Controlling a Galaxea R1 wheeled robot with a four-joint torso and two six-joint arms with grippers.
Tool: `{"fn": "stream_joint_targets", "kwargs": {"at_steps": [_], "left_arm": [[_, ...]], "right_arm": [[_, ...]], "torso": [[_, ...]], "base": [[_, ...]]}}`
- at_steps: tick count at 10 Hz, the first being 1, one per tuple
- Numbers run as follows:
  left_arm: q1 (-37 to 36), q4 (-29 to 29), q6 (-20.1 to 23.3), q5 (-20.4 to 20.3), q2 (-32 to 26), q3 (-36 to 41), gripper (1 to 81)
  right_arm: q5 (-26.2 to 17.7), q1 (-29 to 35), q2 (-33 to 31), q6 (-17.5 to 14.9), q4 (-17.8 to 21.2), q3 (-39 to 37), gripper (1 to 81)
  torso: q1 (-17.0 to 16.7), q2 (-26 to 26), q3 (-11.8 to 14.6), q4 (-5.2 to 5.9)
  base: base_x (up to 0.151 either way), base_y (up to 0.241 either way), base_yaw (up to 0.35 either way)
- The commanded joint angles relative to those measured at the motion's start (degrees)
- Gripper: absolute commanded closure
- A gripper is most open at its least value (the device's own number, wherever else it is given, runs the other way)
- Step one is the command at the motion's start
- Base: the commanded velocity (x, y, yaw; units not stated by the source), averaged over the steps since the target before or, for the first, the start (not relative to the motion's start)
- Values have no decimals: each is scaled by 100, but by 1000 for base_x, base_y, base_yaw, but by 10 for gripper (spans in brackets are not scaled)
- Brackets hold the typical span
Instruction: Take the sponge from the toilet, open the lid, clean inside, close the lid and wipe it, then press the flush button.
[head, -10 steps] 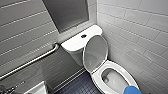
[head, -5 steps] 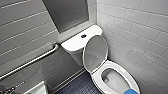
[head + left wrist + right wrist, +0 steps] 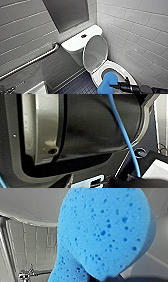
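walls: pale rectangular tiles (image 3: 135,27) behind the toilet (image 3: 110,67) and on its right side in head view
dark panel: flat grey panel (image 3: 66,13) on the wall above the toilet tank
floor: dark blue small tiles (image 3: 80,85) at the foot of the toilet, left of the bowl in head view
toilet: white, glossy, boxy tank at the wall, oval bowl open toward the camera
grab bar: metal rail (image 3: 32,61) slanting along the wall left of the toilet, one end close beside the tank
lid: the lid (image 3: 95,53) is raised, upright, greyish underside facing out, leaning back at the tank front
tank top: flat white slab (image 3: 75,41) behind the raised lid
white object: white-edged thing (image 3: 37,88) low down, far left of the toilet, cannot tell what it is
right gripper: dark right gripper (image 3: 117,86) comes in from the right over the bowl's near part, clamped on the sponge (image 3: 107,82) at the sponge's edge
left gripper: open
sponge: bright blue, rounded, pitted surface, held over the near rim of the toilet bowl, covering part of the rim in head view; touching the rim or not, cannot tell; in the right wrist view it sits close up with white ceramic and tiled wall behind
flush button: the flush button (image 3: 84,36), small, dark, round, mid tank top, just behind the lid's upper edge
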Motion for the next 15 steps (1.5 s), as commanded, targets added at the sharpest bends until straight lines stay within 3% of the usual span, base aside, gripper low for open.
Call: {"fn": "stream_joint_targets", "kwargs": {"at_steps": [1,3,4,6,10,12,15], "left_arm": [[196,21,8,547,-32,88,10],[196,30,-1,547,-40,80,10],[196,13,-1,547,-49,80,10],[196,-5,-1,547,-49,80,10],[179,12,-1,547,-40,80,10],[179,21,-1,547,-32,80,10],[170,21,-1,547,-5,80,10]], "right_arm": [[-1740,1521,1006,189,-70,-1450,811],[-2329,1784,1999,224,-97,-3032,811],[-2556,1889,2367,406,-131,-3584,811],[-3165,2057,3099,750,-710,-4380,811],[-3359,1909,3067,1532,-1676,-3496,811],[-3359,1802,2628,2235,-2362,-2810,811],[-3263,1776,1646,3339,-3369,-1153,811]], "torso": [[0,0,0,0],[0,0,0,0],[0,0,0,0],[0,0,0,0],[0,0,0,0],[0,0,0,0],[0,0,0,0]], "base": [[0,0,0],[0,0,0],[0,0,0],[0,0,0],[0,0,0],[0,0,0],[0,0,0]]}}
